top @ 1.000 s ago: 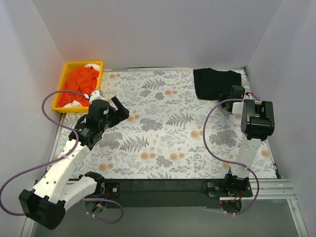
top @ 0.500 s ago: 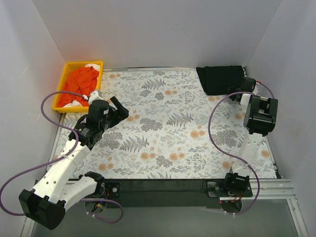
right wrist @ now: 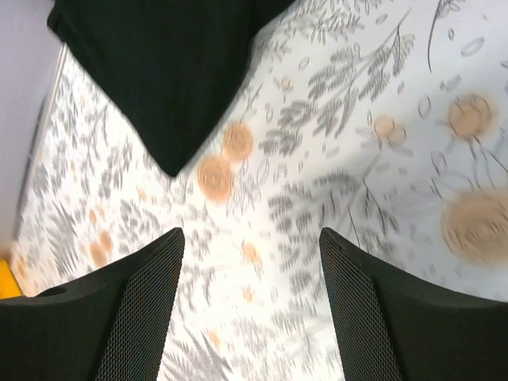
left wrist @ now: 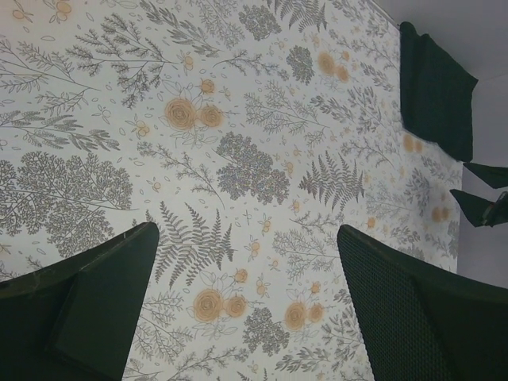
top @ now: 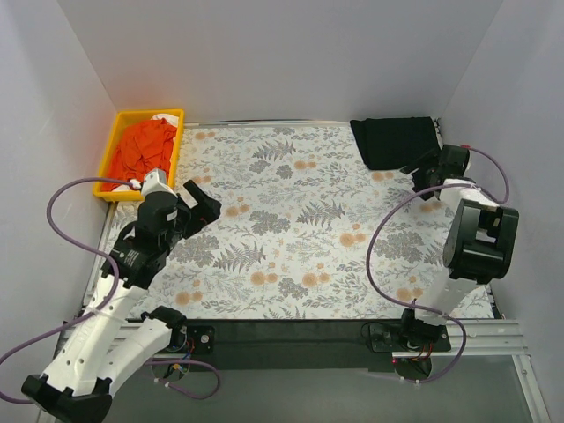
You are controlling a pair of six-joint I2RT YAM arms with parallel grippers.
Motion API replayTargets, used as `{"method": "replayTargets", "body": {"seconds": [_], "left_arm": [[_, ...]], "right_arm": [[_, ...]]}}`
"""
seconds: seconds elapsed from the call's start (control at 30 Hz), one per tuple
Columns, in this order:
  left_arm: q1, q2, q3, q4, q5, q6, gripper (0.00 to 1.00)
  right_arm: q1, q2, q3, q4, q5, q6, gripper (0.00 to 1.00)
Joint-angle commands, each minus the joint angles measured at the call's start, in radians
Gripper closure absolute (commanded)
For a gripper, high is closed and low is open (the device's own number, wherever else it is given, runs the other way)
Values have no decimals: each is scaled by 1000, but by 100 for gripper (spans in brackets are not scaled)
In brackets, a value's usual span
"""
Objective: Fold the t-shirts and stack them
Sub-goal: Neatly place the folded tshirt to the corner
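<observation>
A folded black t-shirt (top: 394, 141) lies flat at the far right corner of the flowered table, with nothing gripping it. It also shows in the right wrist view (right wrist: 167, 63) and the left wrist view (left wrist: 435, 91). My right gripper (top: 421, 170) hovers just right of and nearer than the shirt's near corner. It (right wrist: 252, 238) is open, with only tablecloth between its fingers (right wrist: 119, 317). My left gripper (top: 201, 201) is open over the left side of the table, far from the shirt. It (left wrist: 248, 238) holds nothing.
A yellow tray (top: 121, 119) at the far left corner holds crumpled orange cloth (top: 145, 145) with some white cloth. White walls close in the table on three sides. Purple cables loop beside both arms.
The right gripper slid the black t-shirt into the far right corner, opened, let it go and drew back to the right. The left arm pulled back slightly toward the near left.
</observation>
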Motion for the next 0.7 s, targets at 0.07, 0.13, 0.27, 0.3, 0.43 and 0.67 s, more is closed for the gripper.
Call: {"method": "replayTargets", "body": {"seconds": [0.07,0.13,0.27,0.3,0.43,0.67], "left_arm": [[-3,-91,54,-103,-22,46,11],[-3,-113,61,-123,-30,71,9],[-12,-160,68,-153,-52,106,2],[-23,-179,69,-167,-73,109,2],[-58,-226,68,-201,-151,126,2],[-67,-358,22,-106,-219,203,2]], "right_arm": [[-4,-313,-91,-254,19,-302,36],[-4,-475,-121,-335,45,-353,34],[-4,-741,-153,-480,125,-481,33],[-2,-842,-156,-503,137,-528,32],[-4,-1080,-170,-595,179,-607,19],[-2,-1374,-181,-658,190,-683,2]]}}
